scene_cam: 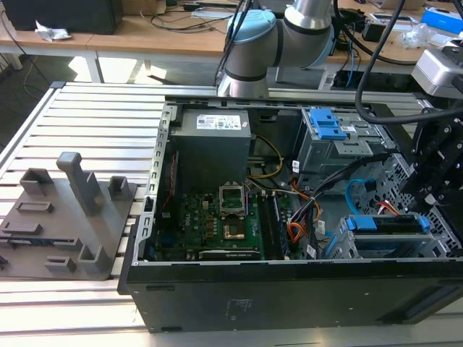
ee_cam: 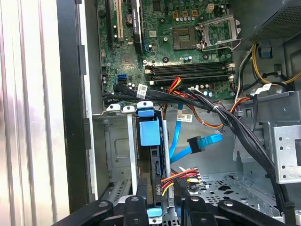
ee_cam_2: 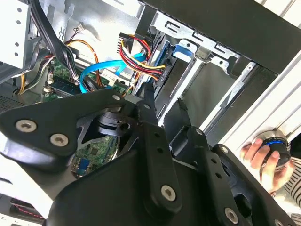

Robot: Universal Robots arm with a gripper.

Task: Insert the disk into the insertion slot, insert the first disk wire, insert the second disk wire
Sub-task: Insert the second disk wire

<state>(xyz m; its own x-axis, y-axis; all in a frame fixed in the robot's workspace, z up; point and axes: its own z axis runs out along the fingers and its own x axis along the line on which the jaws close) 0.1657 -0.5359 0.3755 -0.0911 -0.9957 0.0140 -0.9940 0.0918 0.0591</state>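
Note:
The disk (scene_cam: 383, 224), in its blue carrier, stands inside the grey insertion slot (scene_cam: 376, 251) at the case's corner nearest the exterior view's right. In the first wrist view the disk (ee_cam: 155, 155) sits edge-on in the slot (ee_cam: 117, 141). My gripper (ee_cam: 162, 205) hovers just over the disk's end, open, one finger on each side. The first disk wire (ee_cam: 181, 179), red, yellow and black with a dark plug, lies loose beside the disk. The second disk wire (ee_cam: 200, 142), light blue, hangs free with its dark plug unplugged. The second wrist view shows gripper (ee_cam_2: 163, 101), disk (ee_cam_2: 181, 51) and both wires (ee_cam_2: 138, 59) (ee_cam_2: 96, 73).
A taller grey cage with a blue latch (scene_cam: 324, 124) stands behind the slot. Black cable bundles (ee_cam: 221, 117) cross above the slot. The motherboard (scene_cam: 210, 220) and power supply (scene_cam: 213, 144) fill the case's other half. A grey fixture (scene_cam: 69, 213) lies outside. A person's hand (ee_cam_2: 254, 150) rests on a round device.

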